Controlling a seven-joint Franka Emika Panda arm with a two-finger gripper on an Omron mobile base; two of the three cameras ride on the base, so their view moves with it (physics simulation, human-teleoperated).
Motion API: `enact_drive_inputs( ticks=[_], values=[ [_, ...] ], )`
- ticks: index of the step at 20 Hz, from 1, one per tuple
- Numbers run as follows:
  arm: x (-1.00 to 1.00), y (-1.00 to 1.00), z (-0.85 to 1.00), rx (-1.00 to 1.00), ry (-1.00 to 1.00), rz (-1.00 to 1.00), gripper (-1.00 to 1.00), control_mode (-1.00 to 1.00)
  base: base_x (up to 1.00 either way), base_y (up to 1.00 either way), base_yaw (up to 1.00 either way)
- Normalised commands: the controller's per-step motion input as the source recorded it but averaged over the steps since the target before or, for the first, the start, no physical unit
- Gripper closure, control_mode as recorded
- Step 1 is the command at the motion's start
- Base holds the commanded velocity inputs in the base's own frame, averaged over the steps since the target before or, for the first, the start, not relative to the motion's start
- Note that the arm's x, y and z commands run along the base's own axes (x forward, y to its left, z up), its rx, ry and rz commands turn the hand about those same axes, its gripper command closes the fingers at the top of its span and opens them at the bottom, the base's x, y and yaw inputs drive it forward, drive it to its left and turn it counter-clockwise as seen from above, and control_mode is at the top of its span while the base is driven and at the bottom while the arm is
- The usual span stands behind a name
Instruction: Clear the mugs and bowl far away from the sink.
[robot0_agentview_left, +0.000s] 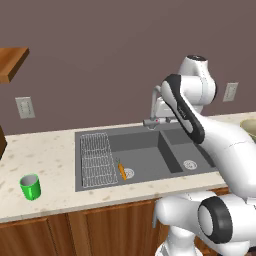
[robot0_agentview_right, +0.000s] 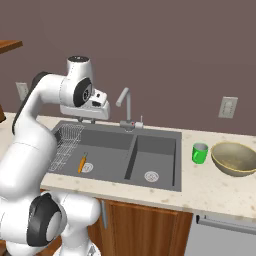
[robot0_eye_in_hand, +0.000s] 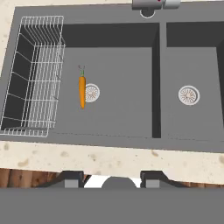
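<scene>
While the gripper (robot0_eye_in_hand: 112, 177) hangs above the sink (robot0_eye_in_hand: 118, 118), a carrot (robot0_eye_in_hand: 82, 91) lies inside.

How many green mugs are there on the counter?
2. One mug stands on the counter left of the sink. The other mug stands on the right side, just beside the bowl. More could be hiding behind the robot's arm.

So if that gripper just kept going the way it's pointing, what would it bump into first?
Probably the front counter edge or the sink's left basin floor just beyond, near the carrot. Nothing lies between, though depth is hard to judge.
</scene>
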Motion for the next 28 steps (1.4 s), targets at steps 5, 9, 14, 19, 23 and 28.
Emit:
enact_drive_inputs(
  ticks=[5,9,14,19,23,28],
  values=[
    [-0.13,0.0,0.0,0.0,0.0,0.0,-1.0,-1.0,0.0,0.0,0.0],
    [-0.4,0.0,0.0,0.0,-0.02,0.0,-1.0,-1.0,0.0,0.0,0.0],
    [-0.45,0.0,0.18,-0.01,-0.09,0.0,-1.0,-1.0,0.0,0.0,0.0],
    [-0.6,0.0,0.27,-0.03,-0.14,0.0,-1.0,-1.0,0.0,0.0,0.0],
    [-0.68,0.0,0.32,-0.05,-0.18,0.0,-1.0,-1.0,0.0,0.0,0.0],
    [-0.66,0.0,0.22,-0.01,-0.09,-0.01,-1.0,-1.0,0.0,0.0,0.0]
  ],
)
